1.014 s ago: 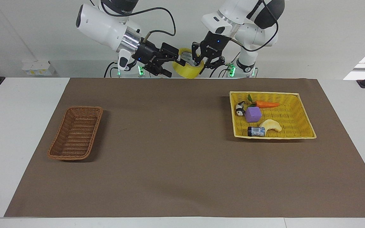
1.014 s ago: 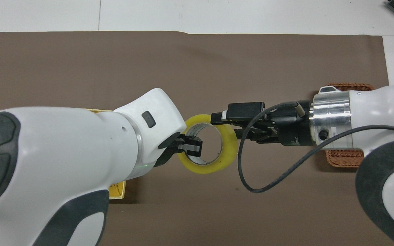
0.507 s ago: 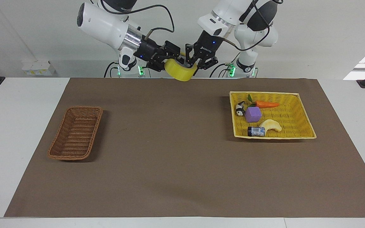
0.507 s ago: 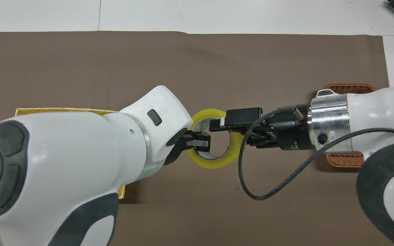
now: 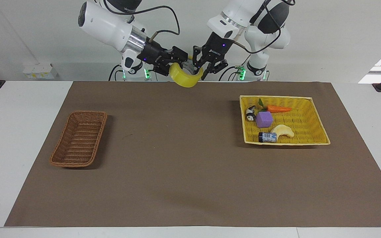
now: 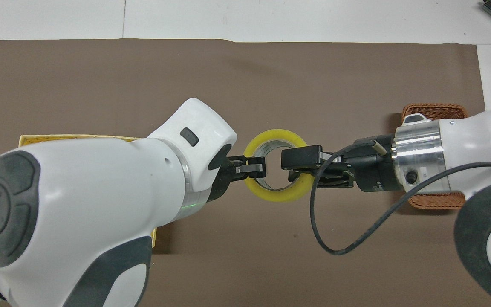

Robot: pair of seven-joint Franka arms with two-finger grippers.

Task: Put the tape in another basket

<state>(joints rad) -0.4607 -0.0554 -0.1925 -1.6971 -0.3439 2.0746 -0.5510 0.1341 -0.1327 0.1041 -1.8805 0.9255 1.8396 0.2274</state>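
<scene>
Both grippers are on the tape (image 5: 185, 78) at once, up in the air over the robots' edge of the brown mat (image 5: 190, 172), mid-table. The right gripper (image 5: 176, 59) is clamped on one side of the roll's wall and the left gripper (image 5: 201, 67) pinches the other side. The brown basket (image 5: 79, 138) sits empty toward the right arm's end, the yellow tray-basket (image 5: 313, 132) with toys toward the left arm's.
</scene>
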